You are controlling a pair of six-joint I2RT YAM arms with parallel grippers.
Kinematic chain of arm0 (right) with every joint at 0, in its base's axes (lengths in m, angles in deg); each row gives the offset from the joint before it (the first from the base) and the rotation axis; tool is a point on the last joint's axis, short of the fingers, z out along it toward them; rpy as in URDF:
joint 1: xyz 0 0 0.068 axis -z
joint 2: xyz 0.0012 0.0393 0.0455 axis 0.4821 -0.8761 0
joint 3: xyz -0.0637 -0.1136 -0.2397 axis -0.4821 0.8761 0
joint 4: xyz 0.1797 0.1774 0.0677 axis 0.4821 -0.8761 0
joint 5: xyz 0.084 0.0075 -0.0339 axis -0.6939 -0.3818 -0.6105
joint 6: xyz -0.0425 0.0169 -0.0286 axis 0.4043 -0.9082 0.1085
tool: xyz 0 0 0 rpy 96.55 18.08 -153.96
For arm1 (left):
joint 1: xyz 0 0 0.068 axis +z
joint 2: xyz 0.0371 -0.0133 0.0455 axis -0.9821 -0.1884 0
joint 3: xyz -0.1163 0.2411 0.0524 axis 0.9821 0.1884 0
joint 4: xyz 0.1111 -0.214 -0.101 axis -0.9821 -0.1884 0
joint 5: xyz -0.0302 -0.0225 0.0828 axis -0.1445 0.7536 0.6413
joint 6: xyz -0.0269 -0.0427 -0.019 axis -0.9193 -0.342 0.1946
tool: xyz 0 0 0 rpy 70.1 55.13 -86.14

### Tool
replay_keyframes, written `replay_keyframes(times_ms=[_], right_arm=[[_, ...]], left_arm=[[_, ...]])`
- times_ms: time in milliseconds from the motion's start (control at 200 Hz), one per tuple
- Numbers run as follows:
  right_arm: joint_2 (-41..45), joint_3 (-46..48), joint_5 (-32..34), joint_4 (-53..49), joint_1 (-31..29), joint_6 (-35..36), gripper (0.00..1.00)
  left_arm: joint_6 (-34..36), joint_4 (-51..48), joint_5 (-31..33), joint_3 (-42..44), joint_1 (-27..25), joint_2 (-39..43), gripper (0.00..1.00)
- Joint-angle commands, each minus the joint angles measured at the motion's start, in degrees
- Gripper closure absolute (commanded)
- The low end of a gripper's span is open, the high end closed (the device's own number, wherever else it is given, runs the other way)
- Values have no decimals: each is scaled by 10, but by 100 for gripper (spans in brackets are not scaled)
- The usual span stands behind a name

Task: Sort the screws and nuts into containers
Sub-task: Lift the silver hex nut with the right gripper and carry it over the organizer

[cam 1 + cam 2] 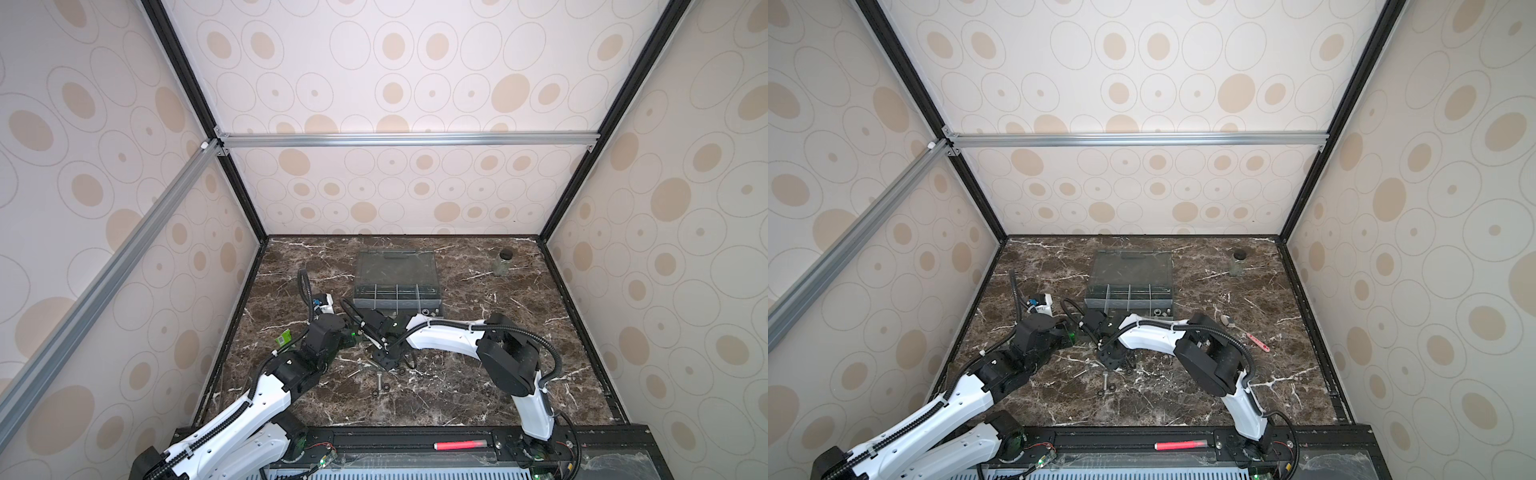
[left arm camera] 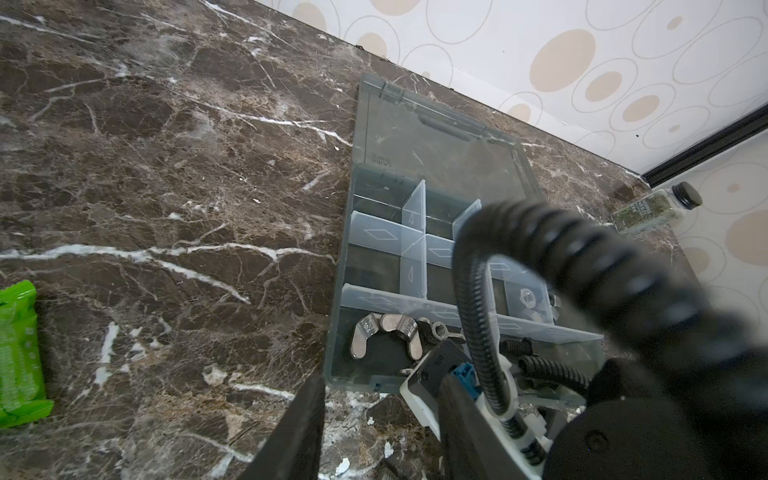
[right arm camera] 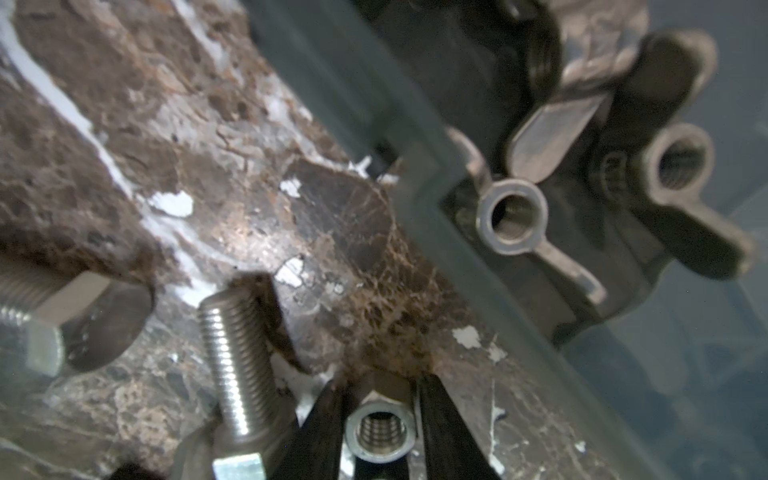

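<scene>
A robot's right gripper point(image 3: 379, 388) clamped on a hex nut point(image 3: 380, 432), organizer box point(image 1: 395, 268) at twelve o'clock from it, left gripper point(image 1: 351, 338) at ten o'clock, open and empty.

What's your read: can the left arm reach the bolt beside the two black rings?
Probably, but tight. The bolt lies uncovered on the table, and the left tool is open and empty. The right tool, closed on a hex nut, sits close by the bolt and could crowd the approach.
</scene>
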Motion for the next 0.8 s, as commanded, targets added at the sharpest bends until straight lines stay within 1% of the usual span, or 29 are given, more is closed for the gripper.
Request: replay_keyframes(times_ms=[0,210,395,610,795], right_arm=[[-17,-7,12,-24,-5,-2,70],[-11,0,15,-21,-6,-4,76],[20,22,25,-3,-4,-7,77],[86,35,30,-3,21,-2,77],[167,60,11,33,60,1,77]], left_arm=[[0,6,13,6,5,9,55],[0,8,13,7,5,8,55],[0,7,13,5,5,7,55],[-2,15,4,10,5,6,55],[3,18,-5,10,6,1,55]])
